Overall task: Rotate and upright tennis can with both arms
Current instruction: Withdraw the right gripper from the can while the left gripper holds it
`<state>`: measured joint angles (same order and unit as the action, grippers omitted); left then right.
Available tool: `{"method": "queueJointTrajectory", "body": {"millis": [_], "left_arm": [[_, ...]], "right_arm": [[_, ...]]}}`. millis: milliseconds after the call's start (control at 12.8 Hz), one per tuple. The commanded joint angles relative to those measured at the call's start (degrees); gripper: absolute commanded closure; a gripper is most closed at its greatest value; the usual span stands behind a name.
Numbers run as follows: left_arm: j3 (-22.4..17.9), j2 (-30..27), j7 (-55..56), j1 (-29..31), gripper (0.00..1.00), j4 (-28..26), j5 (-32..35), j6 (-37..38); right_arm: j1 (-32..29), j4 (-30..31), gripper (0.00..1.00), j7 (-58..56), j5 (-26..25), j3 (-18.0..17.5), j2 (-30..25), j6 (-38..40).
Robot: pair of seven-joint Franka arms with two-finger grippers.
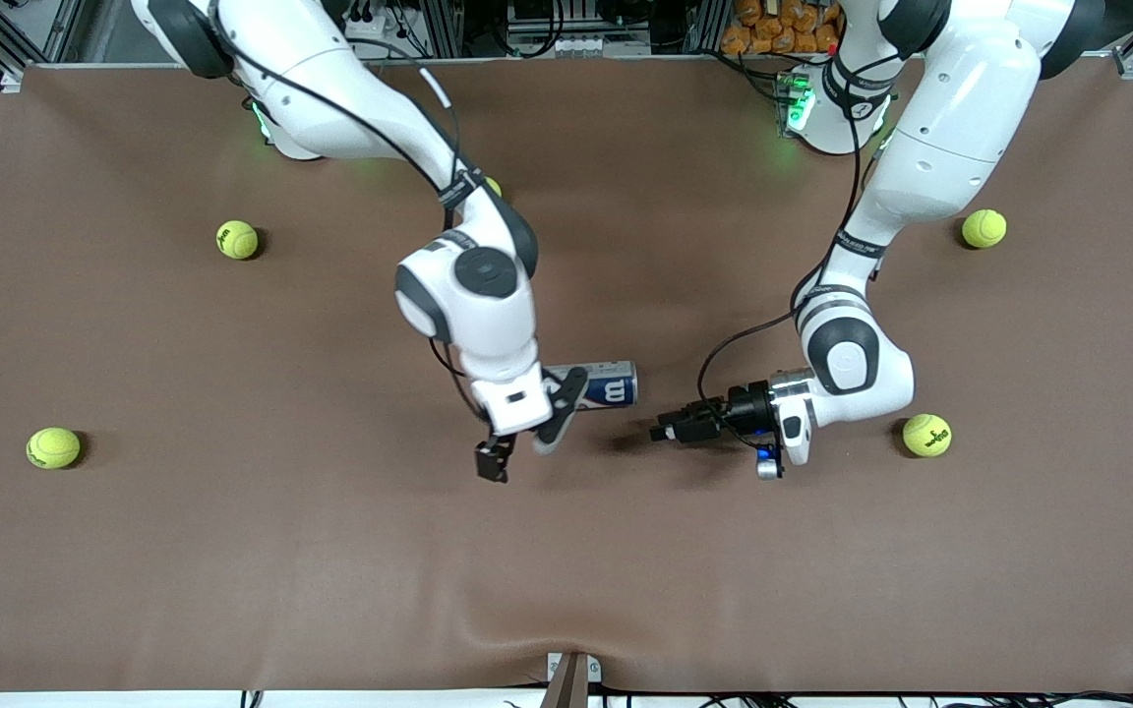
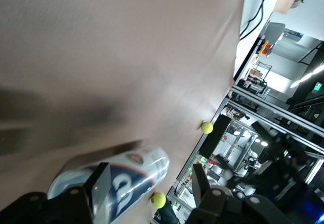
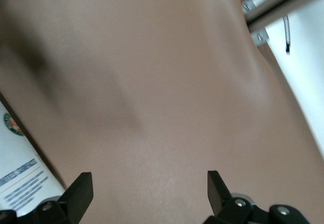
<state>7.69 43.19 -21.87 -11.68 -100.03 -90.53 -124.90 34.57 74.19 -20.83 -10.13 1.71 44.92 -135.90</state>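
Your can [image 1: 598, 385] lies flat mid-bench; right end effector [image 1: 521, 449] gapes beside its pale end, left end effector [image 1: 670, 429] gapes near the navy end, apparently poised to tip it.

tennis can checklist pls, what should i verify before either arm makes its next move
1. Tennis can lying on its side on the table: ok, not yet upright.
2. Right gripper open by the can's white end: ok, fingers spread, nothing held.
3. Left gripper low beside the can's navy end: ok; the left wrist view shows it open, the can past one finger.
4. Either gripper touching the can: cannot tell.
5. Can's open or capped end: cannot tell.
6. Tennis balls apart from the can: ok, the closest ball lies partly hidden behind the right arm.
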Motion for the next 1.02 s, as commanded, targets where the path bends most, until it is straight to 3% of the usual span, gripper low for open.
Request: {"method": "queueJointTrajectory", "body": {"millis": [0,313,547,938], "left_arm": [[0.1,-3.4,-2.5,-0.2,0.29,-5.3,-1.3,-0.6],[0.8,-3.2,-2.5,-0.5,0.36,-5.4,-1.4,-0.6],[0.8,-2.1,-2.8,-1.5,0.38,-3.3,-3.7,-0.7],[0.7,0.7,-2.8,-3.6,0.39,0.8,-6.8,-3.3]], "right_arm": [[-3.4,1.4,0.0,0.1,4.0,-0.9,-2.5,1.3],[-8.2,3.1,0.0,0.4,4.6,-1.9,-4.0,1.6],[-11.9,5.2,0.0,0.4,12.0,-2.1,-5.0,1.7],[-17.4,7.5,0.0,0.4,13.5,-2.2,-4.8,1.7]]}}
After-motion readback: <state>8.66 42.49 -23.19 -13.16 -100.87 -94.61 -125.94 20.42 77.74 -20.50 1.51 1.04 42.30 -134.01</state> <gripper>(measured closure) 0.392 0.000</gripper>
